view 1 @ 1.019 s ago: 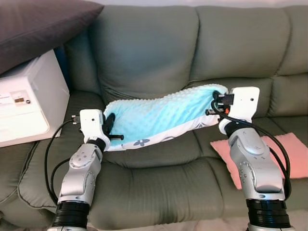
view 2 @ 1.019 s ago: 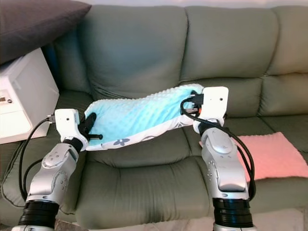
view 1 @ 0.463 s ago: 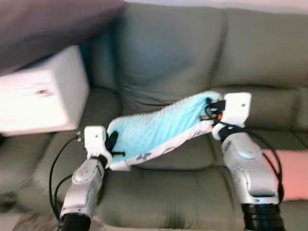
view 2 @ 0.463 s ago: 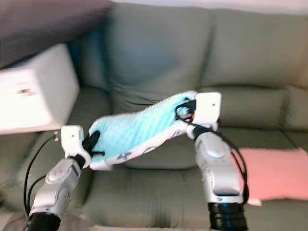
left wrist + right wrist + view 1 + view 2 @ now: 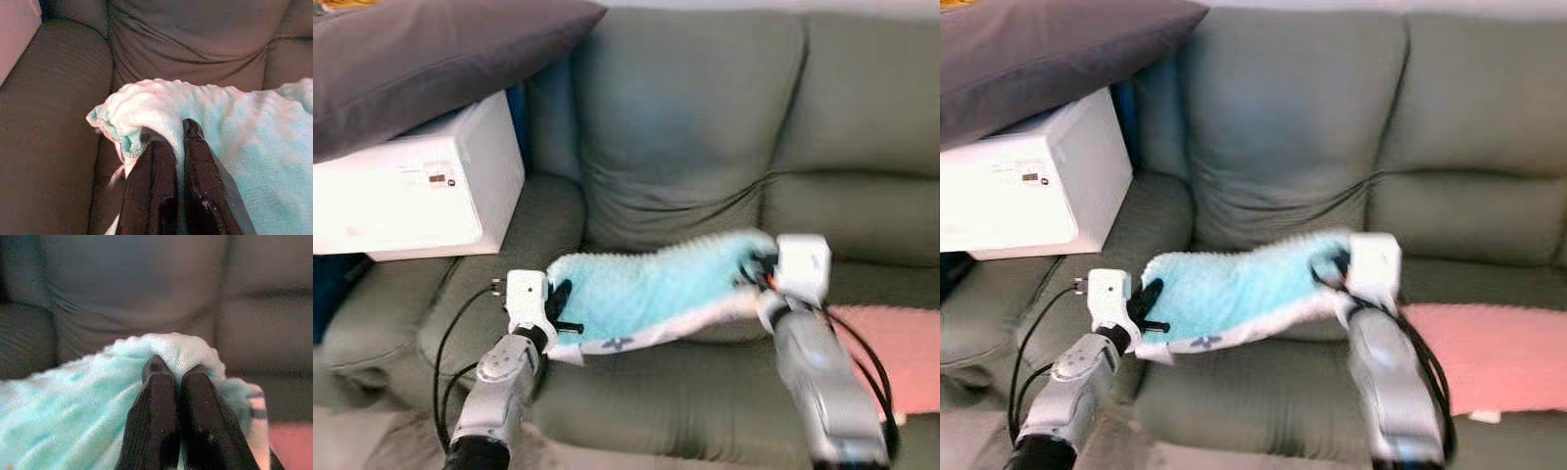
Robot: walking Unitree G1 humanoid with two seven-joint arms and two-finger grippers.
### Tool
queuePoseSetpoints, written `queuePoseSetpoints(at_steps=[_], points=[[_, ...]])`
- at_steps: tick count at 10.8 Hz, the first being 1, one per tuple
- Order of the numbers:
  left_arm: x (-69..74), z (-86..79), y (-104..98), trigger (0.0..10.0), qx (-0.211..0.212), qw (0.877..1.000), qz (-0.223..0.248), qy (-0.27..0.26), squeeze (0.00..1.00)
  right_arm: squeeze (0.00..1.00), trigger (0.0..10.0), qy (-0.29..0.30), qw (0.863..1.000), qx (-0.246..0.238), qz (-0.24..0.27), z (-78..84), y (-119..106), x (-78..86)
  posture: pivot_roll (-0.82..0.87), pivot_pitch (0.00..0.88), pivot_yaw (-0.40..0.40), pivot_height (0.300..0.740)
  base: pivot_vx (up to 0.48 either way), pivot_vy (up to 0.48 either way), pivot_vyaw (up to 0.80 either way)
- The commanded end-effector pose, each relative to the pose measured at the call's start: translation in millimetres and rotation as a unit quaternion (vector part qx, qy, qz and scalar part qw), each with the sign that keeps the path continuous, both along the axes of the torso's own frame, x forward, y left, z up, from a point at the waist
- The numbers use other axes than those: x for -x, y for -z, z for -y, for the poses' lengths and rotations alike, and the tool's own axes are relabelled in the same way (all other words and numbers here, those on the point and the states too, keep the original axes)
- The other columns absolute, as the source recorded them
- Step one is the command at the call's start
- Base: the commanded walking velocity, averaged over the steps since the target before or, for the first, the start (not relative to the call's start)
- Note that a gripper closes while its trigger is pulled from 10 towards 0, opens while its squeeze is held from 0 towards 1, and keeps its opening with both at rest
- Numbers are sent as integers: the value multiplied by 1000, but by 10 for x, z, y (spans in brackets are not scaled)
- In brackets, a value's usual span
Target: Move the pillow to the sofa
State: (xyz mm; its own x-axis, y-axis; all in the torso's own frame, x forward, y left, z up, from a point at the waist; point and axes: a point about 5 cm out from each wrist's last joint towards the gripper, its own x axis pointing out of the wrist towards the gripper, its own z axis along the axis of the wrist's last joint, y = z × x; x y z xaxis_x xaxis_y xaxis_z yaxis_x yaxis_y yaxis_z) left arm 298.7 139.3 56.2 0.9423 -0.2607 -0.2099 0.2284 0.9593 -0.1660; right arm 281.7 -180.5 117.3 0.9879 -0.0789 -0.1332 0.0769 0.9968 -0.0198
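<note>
Just above the seat of the green sofa [image 5: 685,127], the turquoise pillow [image 5: 646,294] is held stretched between the left hand [image 5: 171,147] and the right hand [image 5: 178,374], each pinching one end, so lowering and release are judged to remain.
</note>
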Motion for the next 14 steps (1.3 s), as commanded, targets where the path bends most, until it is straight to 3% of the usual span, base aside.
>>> queuePoseSetpoints(at_steps=[1,3,5,9,11,12,14], points=[[-63,41,-73,10000,-11,999,19,23,0,0,10000,21,999,5,28,75,-129,53,-236,124,85,740,0,0,0],[-127,168,-106,10000,4,999,27,41,0,0,10000,50,998,10,24,185,-89,225,-278,153,116,740,0,0,0],[-181,290,-84,10000,16,999,13,44,0,0,10000,64,998,14,25,253,-92,292,-287,171,117,740,0,0,0],[-224,447,26,10000,32,999,-7,25,0,0,10000,52,999,8,-3,387,-38,222,-278,225,97,740,0,0,0],[-266,593,49,10000,42,999,-20,16,0,0,10000,37,999,-1,-11,430,-23,189,-284,297,97,740,0,0,0],[-316,623,1,10000,40,999,-14,15,0,0,10000,44,999,25,3,455,-68,196,-279,312,93,740,0,0,0],[-396,599,-99,10000,61,998,7,0,0,0,10000,37,999,-4,5,412,-63,188,-280,336,81,740,0,0,0]])
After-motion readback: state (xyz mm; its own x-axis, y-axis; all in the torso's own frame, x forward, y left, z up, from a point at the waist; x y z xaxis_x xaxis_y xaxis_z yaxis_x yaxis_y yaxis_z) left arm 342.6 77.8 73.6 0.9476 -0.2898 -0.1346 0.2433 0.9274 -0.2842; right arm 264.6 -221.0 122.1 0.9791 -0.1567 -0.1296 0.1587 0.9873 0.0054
